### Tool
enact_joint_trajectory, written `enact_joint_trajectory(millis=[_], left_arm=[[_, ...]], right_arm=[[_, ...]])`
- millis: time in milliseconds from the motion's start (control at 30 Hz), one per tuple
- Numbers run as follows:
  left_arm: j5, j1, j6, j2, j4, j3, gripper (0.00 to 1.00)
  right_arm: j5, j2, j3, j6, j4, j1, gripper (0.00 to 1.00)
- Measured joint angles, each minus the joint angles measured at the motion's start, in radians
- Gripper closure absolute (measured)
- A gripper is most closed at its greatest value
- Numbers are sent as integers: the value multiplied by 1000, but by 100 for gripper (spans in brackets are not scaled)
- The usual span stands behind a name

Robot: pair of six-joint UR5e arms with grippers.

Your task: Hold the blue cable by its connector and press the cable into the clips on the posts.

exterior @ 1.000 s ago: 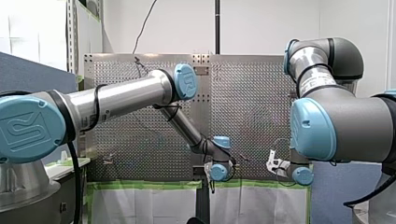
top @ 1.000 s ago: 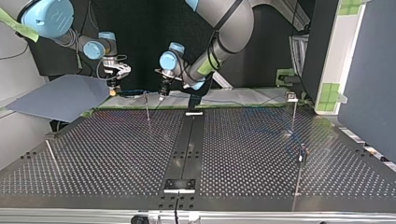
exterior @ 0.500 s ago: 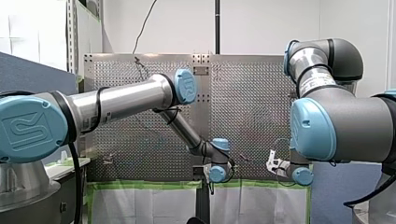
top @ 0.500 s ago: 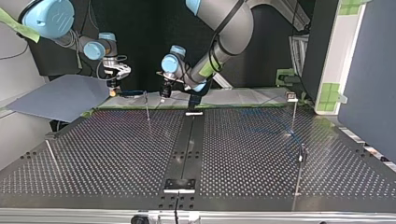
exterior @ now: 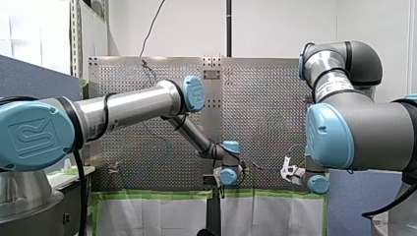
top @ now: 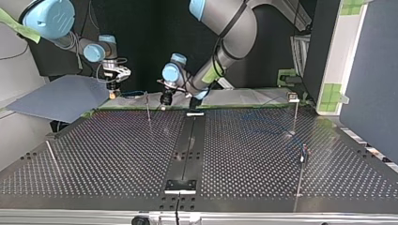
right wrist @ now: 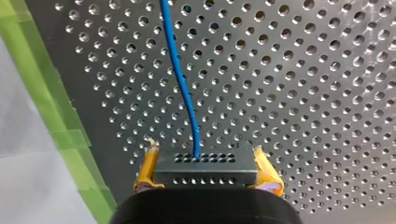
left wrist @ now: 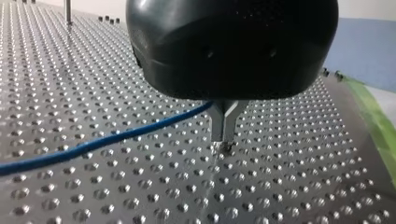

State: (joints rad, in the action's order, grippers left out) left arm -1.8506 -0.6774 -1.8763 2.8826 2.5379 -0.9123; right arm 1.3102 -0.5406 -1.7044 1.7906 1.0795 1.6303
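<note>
Sinking toward the perforated metal table, my left gripper now hangs lower than a second ago. Its tips are almost on the surface, jaws clenched on the thin blue cable. My right gripper has not shifted, and its jaws grasp the black block connector between yellow pads. That drop probably presses the cable toward the slim metal post standing between them. Other posts stand well apart.
</note>
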Motion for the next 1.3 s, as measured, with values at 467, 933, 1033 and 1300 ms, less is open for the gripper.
enact_joint_trajectory(millis=[467, 933, 1033, 1300], left_arm=[[9, 24, 9, 0, 11, -10, 100], [5, 22, 63, -1, 24, -13, 58], [5, 19, 88, -2, 30, -16, 44], [53, 5, 156, -8, 81, -28, 0]], right_arm=[[2, 1, 71, 9, -56, -7, 100], [0, 1, 86, 5, -71, -4, 100], [0, 1, 87, 5, -71, -2, 100], [0, 1, 87, 7, -71, 3, 100]])
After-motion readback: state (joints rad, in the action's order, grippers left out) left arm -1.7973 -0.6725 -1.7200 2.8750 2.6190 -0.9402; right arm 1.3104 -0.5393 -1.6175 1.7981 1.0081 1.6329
